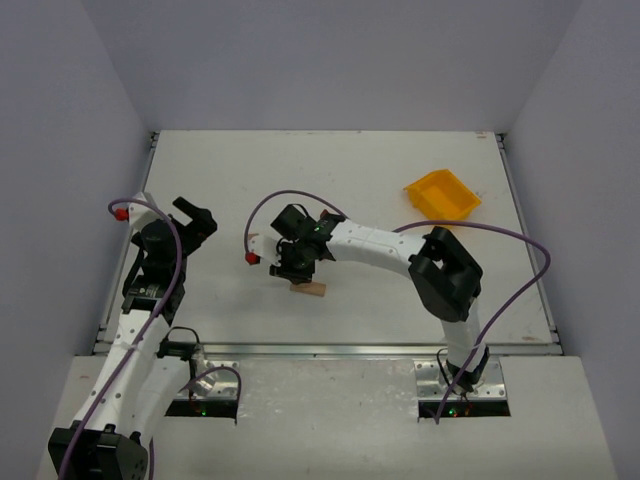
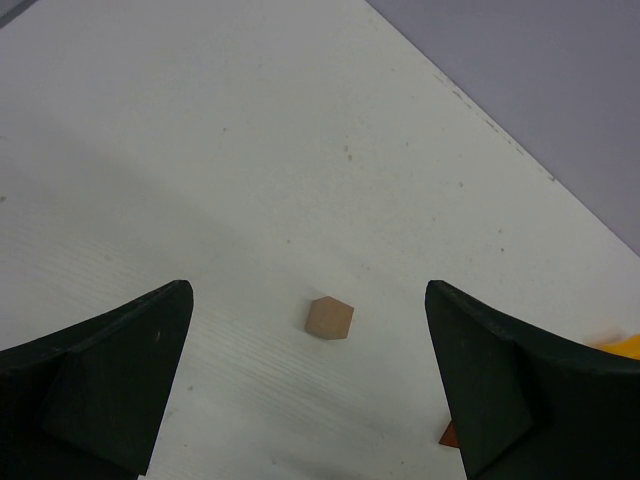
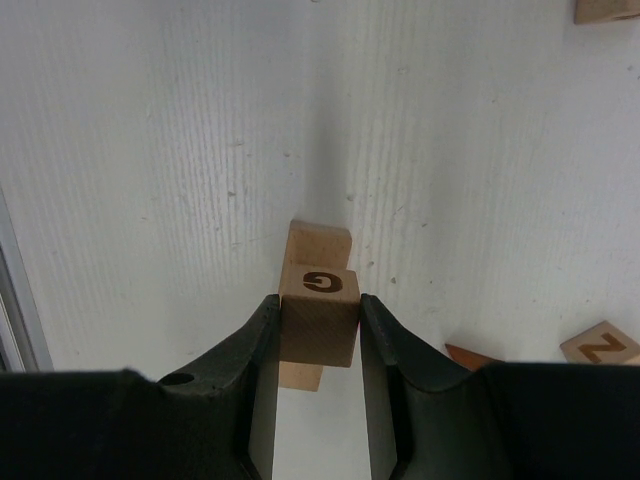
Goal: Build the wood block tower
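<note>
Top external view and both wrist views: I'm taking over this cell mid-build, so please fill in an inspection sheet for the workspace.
Surface: white table, faint scuffs and specks.
Job's things: pale wooden cube lettered G held over a second pale wooden block, contact unclear; lying loose are a pale cube lettered N and a reddish-brown wooden piece.
Clutter: yellow plastic bin, far right.
Grippers: left gripper open, empty; right gripper shut on the G cube.
Cables: purple cables loop along both arms.
Surroundings: plain grey walls on three sides.
</note>
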Robot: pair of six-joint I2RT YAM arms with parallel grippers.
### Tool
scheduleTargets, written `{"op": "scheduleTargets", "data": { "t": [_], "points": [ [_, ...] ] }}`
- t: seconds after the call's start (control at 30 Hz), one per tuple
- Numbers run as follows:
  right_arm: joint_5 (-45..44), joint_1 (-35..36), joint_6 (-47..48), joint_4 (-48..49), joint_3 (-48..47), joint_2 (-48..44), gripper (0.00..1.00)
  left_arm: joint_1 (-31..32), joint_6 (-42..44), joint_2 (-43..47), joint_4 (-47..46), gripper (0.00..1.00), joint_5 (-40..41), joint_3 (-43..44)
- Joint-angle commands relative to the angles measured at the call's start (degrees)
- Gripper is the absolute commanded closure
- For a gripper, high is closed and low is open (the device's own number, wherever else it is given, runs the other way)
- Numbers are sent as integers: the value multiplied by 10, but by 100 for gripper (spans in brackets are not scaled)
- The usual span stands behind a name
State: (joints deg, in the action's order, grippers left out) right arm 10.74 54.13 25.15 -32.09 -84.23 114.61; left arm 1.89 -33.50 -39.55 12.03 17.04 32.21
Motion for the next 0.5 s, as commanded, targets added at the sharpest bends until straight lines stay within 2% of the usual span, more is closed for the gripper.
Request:
{"op": "scheduleTargets", "data": {
  "t": [0.0,0.47],
  "points": [
    [10,-2,-11,37,7,0,95,1,-4,-2,-16,0,7,14],
    [28,-2,-9,35,-2,12,94,1,-4,-6,-17,0,5,14]
  ]
}}
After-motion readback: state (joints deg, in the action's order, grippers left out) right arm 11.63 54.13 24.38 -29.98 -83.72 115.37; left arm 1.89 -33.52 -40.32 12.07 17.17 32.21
